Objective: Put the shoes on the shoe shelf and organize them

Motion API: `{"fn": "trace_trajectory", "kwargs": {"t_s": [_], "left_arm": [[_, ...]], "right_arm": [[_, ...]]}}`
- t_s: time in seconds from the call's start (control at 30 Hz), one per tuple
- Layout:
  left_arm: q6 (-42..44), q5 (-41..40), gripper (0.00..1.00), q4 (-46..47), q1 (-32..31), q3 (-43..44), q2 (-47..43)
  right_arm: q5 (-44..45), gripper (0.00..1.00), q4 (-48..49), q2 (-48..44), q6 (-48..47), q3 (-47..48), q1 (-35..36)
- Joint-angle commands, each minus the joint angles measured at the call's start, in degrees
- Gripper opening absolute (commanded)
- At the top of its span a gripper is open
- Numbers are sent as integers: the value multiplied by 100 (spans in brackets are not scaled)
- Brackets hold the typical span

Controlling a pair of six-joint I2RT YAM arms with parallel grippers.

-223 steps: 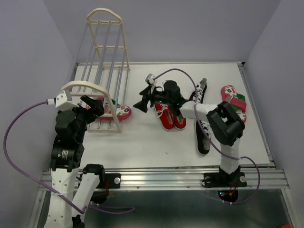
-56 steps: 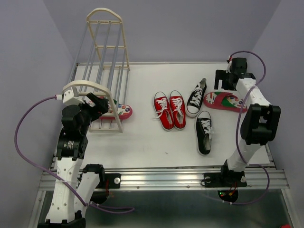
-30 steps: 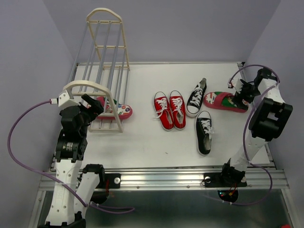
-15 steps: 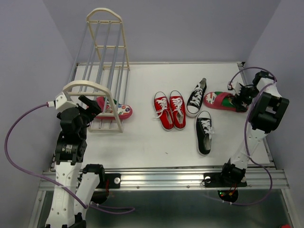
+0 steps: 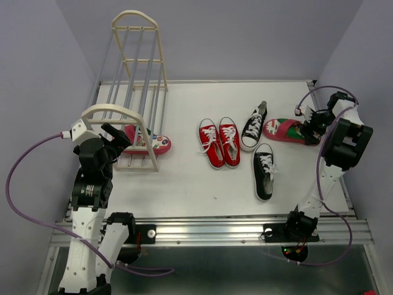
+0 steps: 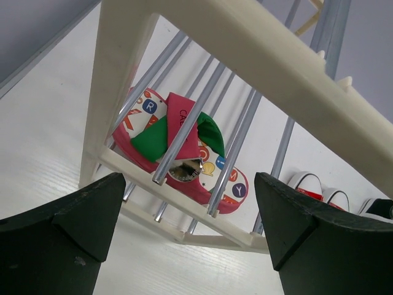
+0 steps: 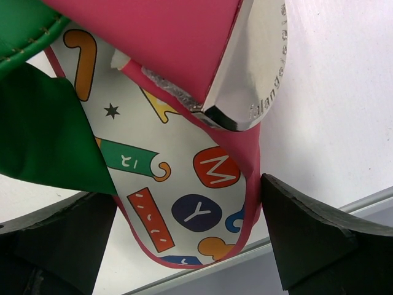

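Left gripper (image 6: 190, 179) hangs released, fingers spread wide, facing the shoe shelf (image 6: 245, 37). Just beyond its tips a flip-flop (image 6: 147, 106) lies low inside, rails crossing over it. Off to its right on the table (image 5: 184, 178), the red sneakers (image 5: 220, 142) sit paired, with the black sneakers (image 5: 264, 171) further along. Right gripper (image 7: 190, 190), unclenched too, straddles the second flip-flop (image 7: 209, 169).

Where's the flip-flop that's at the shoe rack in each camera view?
Top external: left of centre, the flip-flop at the rack's near end.
Left wrist: centre, behind the rails.
Right wrist: not in it; that is the other flip-flop.
Shared landmark: the grey rails.
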Motion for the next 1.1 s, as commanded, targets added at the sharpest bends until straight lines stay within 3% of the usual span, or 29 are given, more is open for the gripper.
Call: {"fn": "trace_trajectory", "kwargs": {"t_s": [0.0, 0.3, 0.37, 0.4, 0.43, 0.47, 0.57, 0.7, 0.77, 1.07], "left_arm": [[-21, -189, 99, 68, 13, 182, -2], [-65, -224, 99, 41, 13, 200, 77], [-65, -215, 99, 33, 13, 191, 68], [-74, -198, 99, 33, 13, 182, 42], [-74, -198, 99, 33, 13, 182, 42], [-74, -206, 99, 33, 13, 182, 33], [-74, -233, 99, -2, 22, 191, -20], [-74, -250, 99, -11, 13, 191, -55], [-83, -224, 99, 23, 13, 174, -73], [-21, -93, 99, 50, 13, 139, -275]], "right_arm": [[251, 100, -127, 267, 226, -471, -21], [516, 98, 357, 319, 455, -1026, -21], [463, 86, 348, 407, 385, -1000, -21], [411, 70, 339, 477, 359, -1000, -21], [410, 70, 339, 504, 324, -982, -21], [288, 52, 235, 539, 280, -947, -21], [-46, 28, -116, 601, 130, -736, -21], [-433, 6, -381, 320, -28, -674, -21], [-626, 1, -173, 84, 41, -840, -21], [-1065, 1, 155, -1384, 33, -1368, -275]]}}
